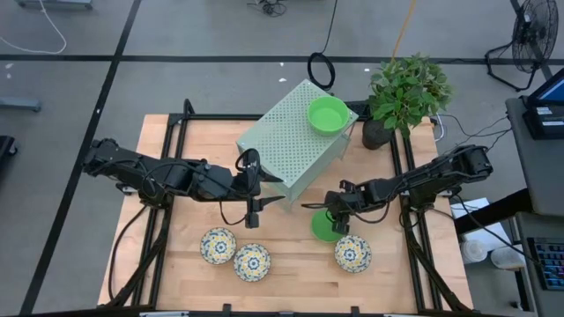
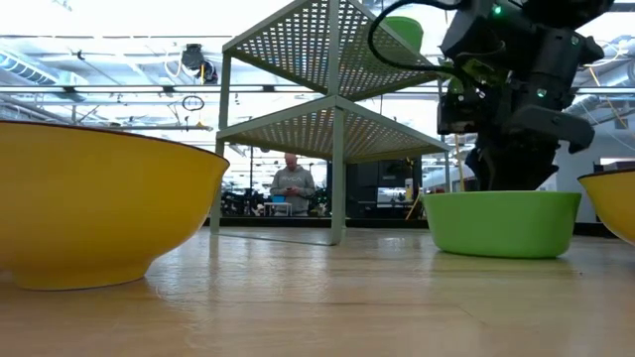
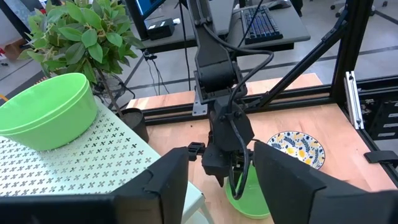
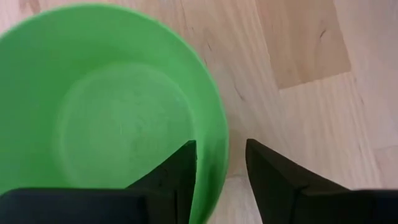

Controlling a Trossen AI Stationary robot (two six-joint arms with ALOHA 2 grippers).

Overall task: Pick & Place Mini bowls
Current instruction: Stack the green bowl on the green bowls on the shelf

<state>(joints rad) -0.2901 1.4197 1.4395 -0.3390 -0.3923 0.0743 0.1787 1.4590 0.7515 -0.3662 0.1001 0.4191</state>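
Note:
One green mini bowl [image 1: 322,229] stands on its base on the table [image 2: 501,223]. My right gripper [image 1: 334,220] is open and points down over it, one finger inside the rim [image 4: 184,167] and one outside [image 4: 268,177], with no touch that I can see. A second green bowl [image 1: 328,114] stands on top of the pale-green perforated box [image 1: 286,145]. Three floral bowls [image 1: 218,245] [image 1: 252,261] [image 1: 352,254] sit on the near part of the table. My left gripper [image 1: 255,204] is open and hovers by the box's near side. A third green bowl is nested with the one on the box.
A potted plant [image 1: 404,92] stands at the table's far right corner, beside the box. Black frame rails [image 1: 407,185] run along the table's left and right sides. A person [image 2: 292,184] stands far off in the room behind.

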